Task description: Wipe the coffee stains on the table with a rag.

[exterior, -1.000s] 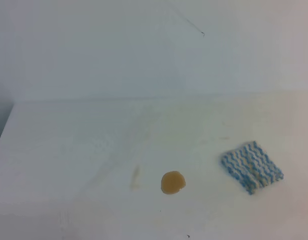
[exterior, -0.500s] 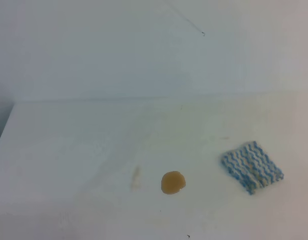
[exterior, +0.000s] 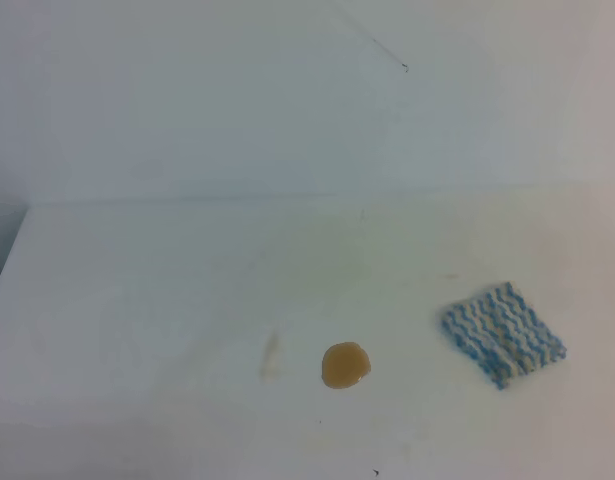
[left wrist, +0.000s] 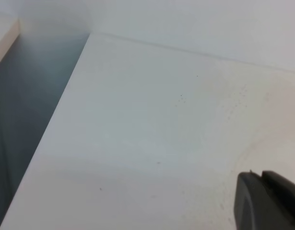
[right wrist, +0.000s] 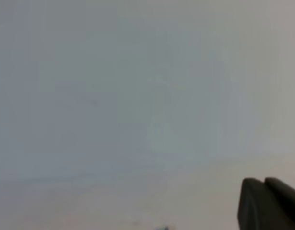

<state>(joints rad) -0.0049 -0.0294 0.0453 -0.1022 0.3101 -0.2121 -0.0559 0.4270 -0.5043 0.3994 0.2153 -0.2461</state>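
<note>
The coffee stain (exterior: 345, 365) is a small round amber-brown blob on the white table (exterior: 137, 300), near the front middle in the exterior high view. The rag (exterior: 503, 333), a blue-and-white zigzag cloth, lies flat to the right of the stain and apart from it. Neither gripper shows in the exterior high view. The left wrist view shows bare tabletop and a dark finger (left wrist: 268, 202) at the bottom right corner. The right wrist view shows a blurred pale surface and a dark finger (right wrist: 269, 203) at the bottom right. Neither wrist view shows how the jaws stand.
A faint yellowish smudge (exterior: 271, 355) lies left of the stain. The table's left edge (exterior: 5, 265) drops to a dark gap, which also shows in the left wrist view (left wrist: 27, 120). A white wall (exterior: 287, 100) stands behind the table.
</note>
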